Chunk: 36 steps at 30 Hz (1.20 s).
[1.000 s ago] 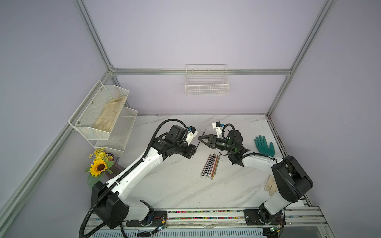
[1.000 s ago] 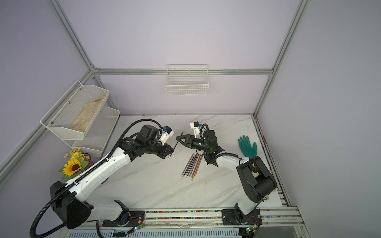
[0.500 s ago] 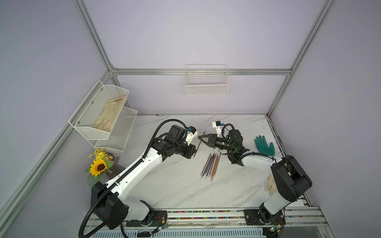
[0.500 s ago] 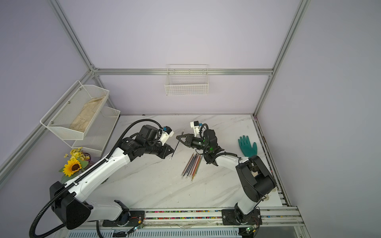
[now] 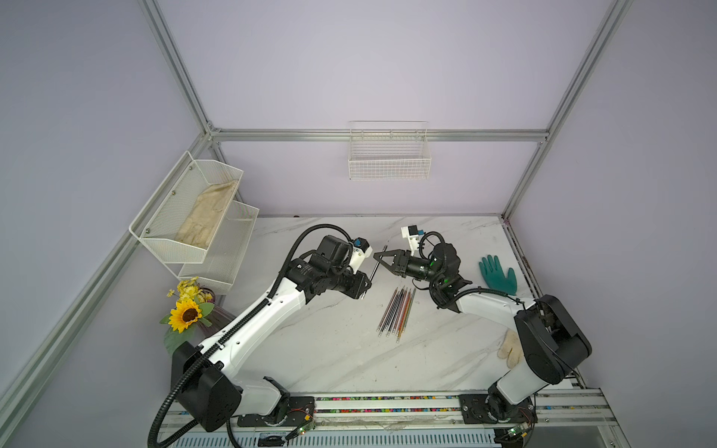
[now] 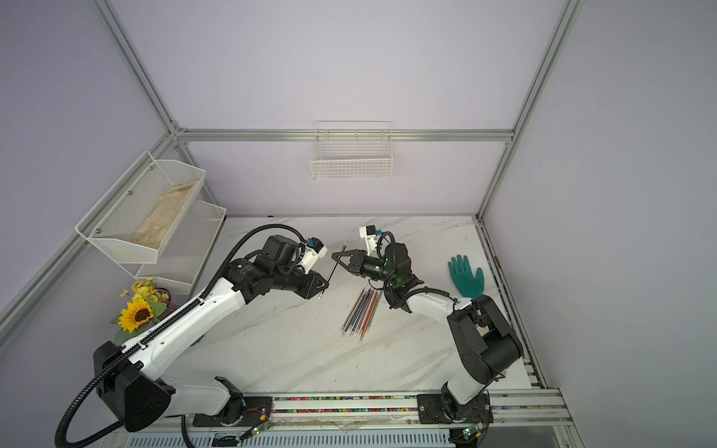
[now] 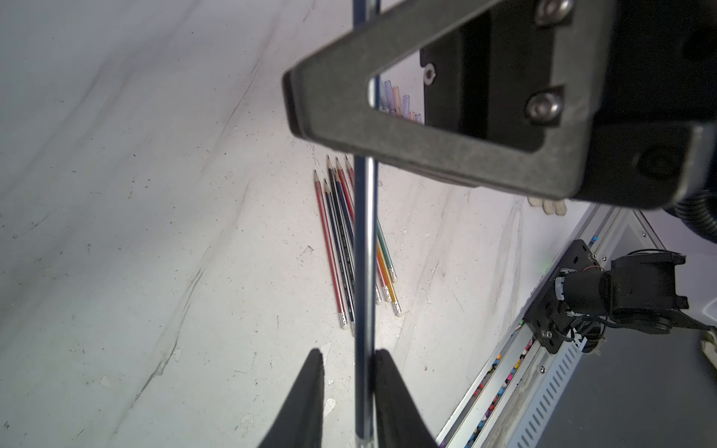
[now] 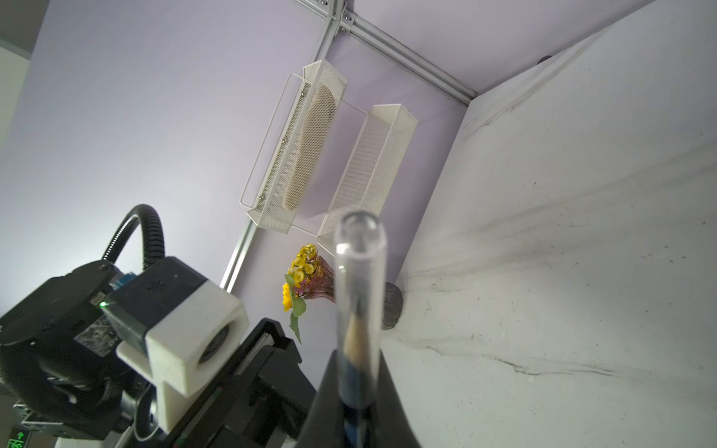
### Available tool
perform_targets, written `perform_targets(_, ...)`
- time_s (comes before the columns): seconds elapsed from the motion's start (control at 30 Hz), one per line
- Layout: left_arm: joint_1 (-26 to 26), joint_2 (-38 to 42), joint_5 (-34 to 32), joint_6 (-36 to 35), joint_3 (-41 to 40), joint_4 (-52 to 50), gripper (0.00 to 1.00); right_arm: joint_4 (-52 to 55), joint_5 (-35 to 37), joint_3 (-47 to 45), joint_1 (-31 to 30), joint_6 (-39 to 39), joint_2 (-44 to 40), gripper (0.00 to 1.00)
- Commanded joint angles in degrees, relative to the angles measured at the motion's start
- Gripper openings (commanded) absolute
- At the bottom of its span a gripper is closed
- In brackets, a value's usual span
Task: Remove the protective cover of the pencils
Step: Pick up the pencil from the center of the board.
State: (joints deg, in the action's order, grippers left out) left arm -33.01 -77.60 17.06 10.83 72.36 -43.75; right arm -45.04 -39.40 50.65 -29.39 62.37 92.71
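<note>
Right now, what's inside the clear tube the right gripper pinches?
The sharpened wooden tip of a pencil shows through the clear tube. Lower down, the right gripper covers the rest.

Walls (image 5: pixel 388 58): plain pale lilac panels at the back and both sides, in both top views.
Frame (image 5: pixel 380 134): aluminium bars along the wall joints, with one level bar across the back wall, upper middle.
Table (image 5: pixel 310 349): white marble-look top with grey veins, lower middle. It looks scuffed and specked in the wrist views.
Basket (image 5: pixel 389 163): white wire, hung on the level bar, centre.
Shelf (image 5: pixel 163 213): white mesh, two tiers, on the left wall. A beige cloth (image 5: pixel 207 215) lies in the upper tier.
Flowers (image 5: pixel 189 313): a sunflower and small yellow blooms in a pinkish vase (image 8: pixel 325 280), below the shelf.
Green glove (image 5: pixel 498 273): flat at the table's right edge.
Rail (image 5: pixel 388 405): metal, along the table's front, bottom of frame.
Light: even and soft, with faint shadows.
</note>
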Motion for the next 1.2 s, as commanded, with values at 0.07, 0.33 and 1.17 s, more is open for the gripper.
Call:
perform_targets(0.07, 0.26, 0.34, 0.91, -0.87, -1.52, 1.65, 0.25, -10.49, -0.98, -0.36, -0.32, 7.28, 2.88, 0.04)
perform_targets(0.33, 0.3, 0.17, 1.12, -0.9, -1.61, 1.7, 0.24, -15.37, -1.71, -0.56, -0.41, 10.46, 5.11, 0.04)
perform_targets(1.17, 0.36, -2.85, -5.16, -2.72, 3.5, -5.07, 0.0, -7.92, -1.3, -3.43, -0.41, 4.61, 2.05, 0.41)
